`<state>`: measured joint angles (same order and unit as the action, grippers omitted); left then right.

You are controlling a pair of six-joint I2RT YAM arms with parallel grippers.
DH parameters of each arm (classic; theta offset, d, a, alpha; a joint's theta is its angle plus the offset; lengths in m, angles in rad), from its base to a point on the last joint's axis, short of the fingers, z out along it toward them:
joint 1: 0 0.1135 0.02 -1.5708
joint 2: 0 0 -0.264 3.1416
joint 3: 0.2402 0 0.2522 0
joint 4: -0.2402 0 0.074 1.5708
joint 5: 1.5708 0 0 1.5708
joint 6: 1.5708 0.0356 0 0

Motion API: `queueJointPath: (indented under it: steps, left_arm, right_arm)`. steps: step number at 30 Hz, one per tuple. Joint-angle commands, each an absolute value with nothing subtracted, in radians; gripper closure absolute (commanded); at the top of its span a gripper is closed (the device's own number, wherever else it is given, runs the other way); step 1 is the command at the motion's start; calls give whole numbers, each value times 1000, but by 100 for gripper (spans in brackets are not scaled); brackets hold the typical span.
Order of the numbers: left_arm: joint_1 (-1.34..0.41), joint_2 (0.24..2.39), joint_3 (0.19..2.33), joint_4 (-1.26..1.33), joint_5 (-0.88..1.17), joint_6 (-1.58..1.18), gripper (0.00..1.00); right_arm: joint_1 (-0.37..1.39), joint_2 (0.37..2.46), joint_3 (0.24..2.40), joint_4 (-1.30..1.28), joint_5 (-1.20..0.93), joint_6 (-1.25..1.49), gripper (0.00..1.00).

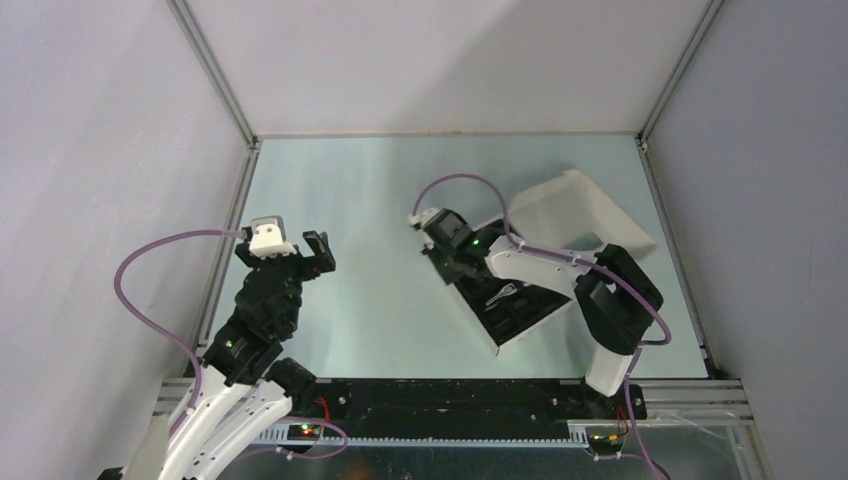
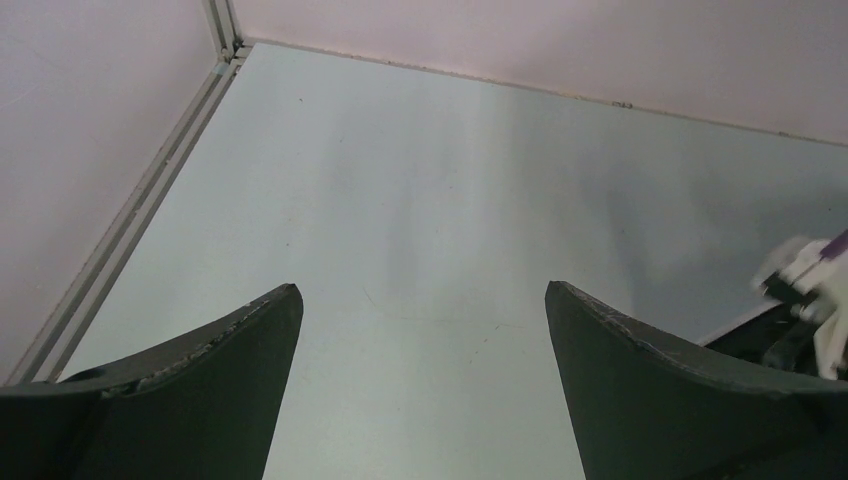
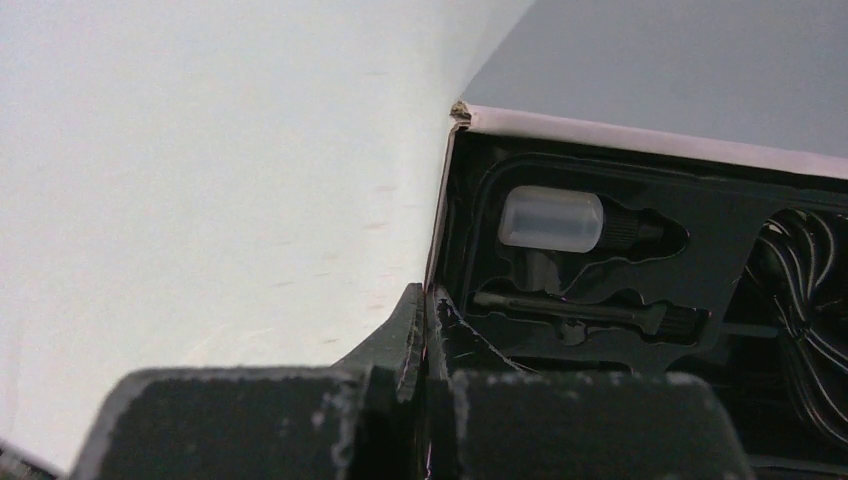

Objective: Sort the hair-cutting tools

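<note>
The open white box (image 1: 497, 343) with a black insert lies right of the table's middle, its lid (image 1: 580, 215) folded back. My right gripper (image 1: 443, 252) is shut on the box's left wall (image 3: 620, 135), one finger outside and one inside (image 3: 428, 300). In the insert lie a thin stick-like brush (image 3: 590, 308), a small clear bottle with a black cap (image 3: 555, 218) and a coiled black cable (image 3: 810, 300). The clipper body and comb attachments are not clearly seen. My left gripper (image 1: 295, 255) is open and empty above bare table (image 2: 422, 295).
The table is enclosed by pale walls with metal rails along its left edge (image 1: 232, 230) and right edge (image 1: 672, 250). The right arm's wrist (image 2: 810, 275) and the box's corner show at the right edge of the left wrist view.
</note>
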<state>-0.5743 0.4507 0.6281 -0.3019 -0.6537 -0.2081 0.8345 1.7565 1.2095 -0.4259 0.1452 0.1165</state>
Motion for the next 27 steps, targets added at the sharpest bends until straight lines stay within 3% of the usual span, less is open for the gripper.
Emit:
queueJointPath:
  steps: [1, 4, 10, 16, 18, 22, 25, 27]
  left_arm:
    - [-577, 440, 621, -283, -698, -193, 2]
    - [-577, 442, 620, -292, -707, -197, 2]
    - [-577, 465, 626, -313, -701, -250, 2]
    - [-573, 569, 691, -340, -608, -325, 2]
    - [-559, 634, 737, -335, -547, -348, 2]
    - [-472, 877, 865, -336, -358, -406, 2]
    - [-407, 1061, 1038, -383, -238, -433, 2]
    - [-397, 1208, 1169, -440, -167, -420, 2]
  right_arm:
    - [967, 1754, 1301, -402, -40, -71, 100]
    - [1066, 1736, 1306, -467, -79, -138, 100]
    - [1205, 1666, 1298, -634, -92, -249, 87]
    - [1199, 1491, 1239, -674, -53, -173, 59]
    - [1140, 1415, 1231, -639, -32, -110, 46]
    - [940, 1322, 1242, -633, 204, 83, 30]
    - [712, 1292, 1273, -658, 286, 224, 26]
    - [584, 1284, 1281, -661, 230, 336, 23]
